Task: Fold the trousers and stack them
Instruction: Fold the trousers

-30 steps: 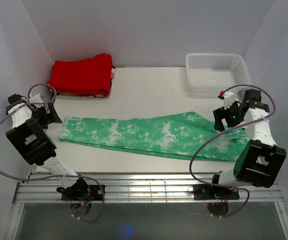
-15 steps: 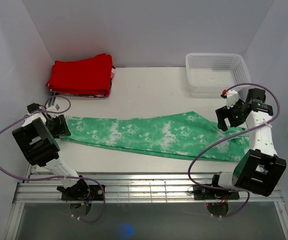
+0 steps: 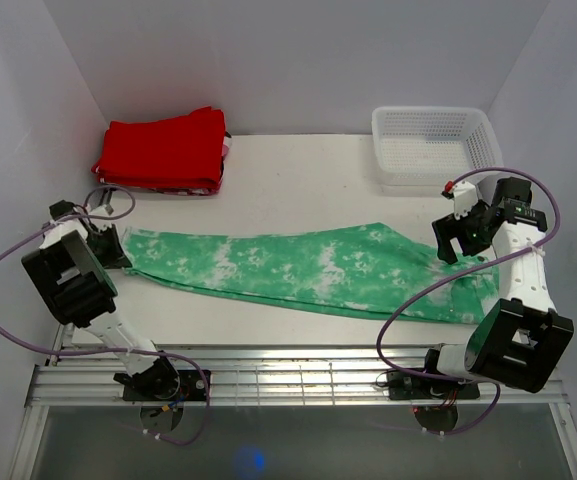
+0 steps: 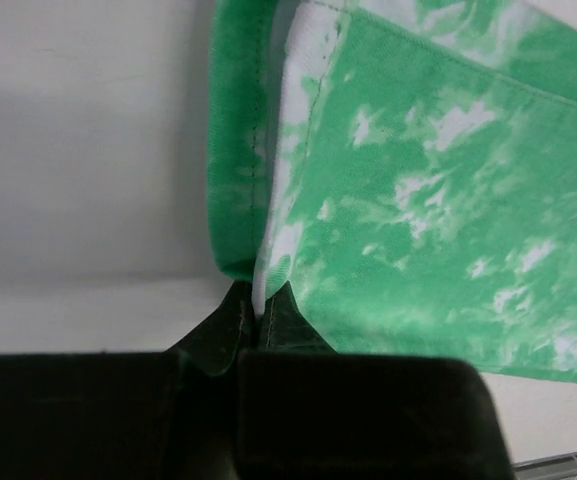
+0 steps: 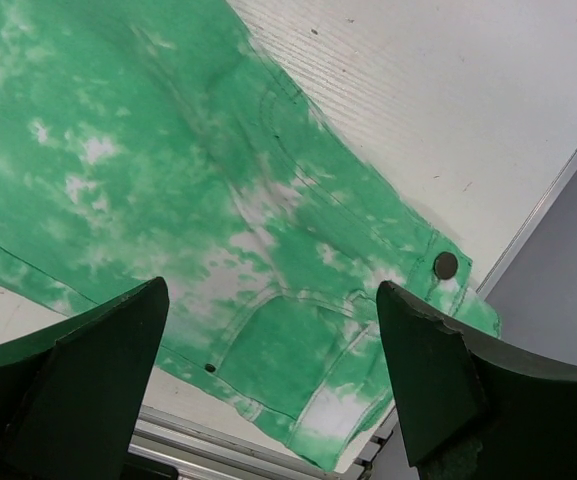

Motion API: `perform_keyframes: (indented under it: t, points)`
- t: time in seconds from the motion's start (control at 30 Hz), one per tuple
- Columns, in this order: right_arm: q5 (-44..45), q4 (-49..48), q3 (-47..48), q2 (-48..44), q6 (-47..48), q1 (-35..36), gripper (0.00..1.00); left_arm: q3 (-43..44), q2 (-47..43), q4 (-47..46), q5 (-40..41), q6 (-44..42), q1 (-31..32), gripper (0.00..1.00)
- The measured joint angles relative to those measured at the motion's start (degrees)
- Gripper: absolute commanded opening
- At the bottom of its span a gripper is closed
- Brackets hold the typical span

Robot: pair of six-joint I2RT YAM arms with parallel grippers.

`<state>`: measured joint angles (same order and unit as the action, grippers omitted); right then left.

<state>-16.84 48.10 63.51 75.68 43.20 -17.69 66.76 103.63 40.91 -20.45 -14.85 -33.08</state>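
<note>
Plainly, the left gripper (image 4: 261,305) was pinched shut on the leg hem of the trousers (image 3: 298,270), with the cloth's edge caught right at its tips. The right gripper (image 3: 465,232) hung wide open above the waist end, holding nothing. The trousers lay flat and full length across the table (image 3: 298,180), legs toward the left arm and waist toward the right. Well apart behind them sat a folded red garment (image 3: 163,150) at the back left and a white basket (image 3: 433,145) at the back right.

The step in hand seemed to be securing both ends for a fold. To do it well, the right gripper would need to settle on the waistband and catch both layers before either arm lifted. The left hold looked thin, so a slow, even lift would guard against slipping.

The left wrist view showed the pinch itself; from above, the closed tips could be seen at the hem too. The right wrist view alone showed the button (image 5: 446,265) and pocket seams. Only the top view showed both ends at once.
</note>
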Motion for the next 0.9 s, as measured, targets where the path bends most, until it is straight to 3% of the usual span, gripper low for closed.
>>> perform_keyframes:
  t: [0.27,0.47,0.67,0.9]
  points:
    - [-0.3,0.8,-1.6,-0.3,1.2,-0.3,0.9,14.2,-2.1,8.5,0.0,-8.7,-4.3,0.0]
    - [-1.2,2.6,-3.6,-0.3,2.4,-0.5,0.9,16.7,-10.5,14.8,-5.2,-14.8,-2.0,0.0]
    - [-1.3,4.0,-5.2,0.4,2.8,-2.1,0.9,14.6,-18.9,18.7,-12.7,-13.6,8.6,0.0]
    - [-3.1,6.1,-5.2,6.3,3.0,-7.6,0.9,6.5,-24.3,13.8,-18.0,0.0,24.3,0.0]
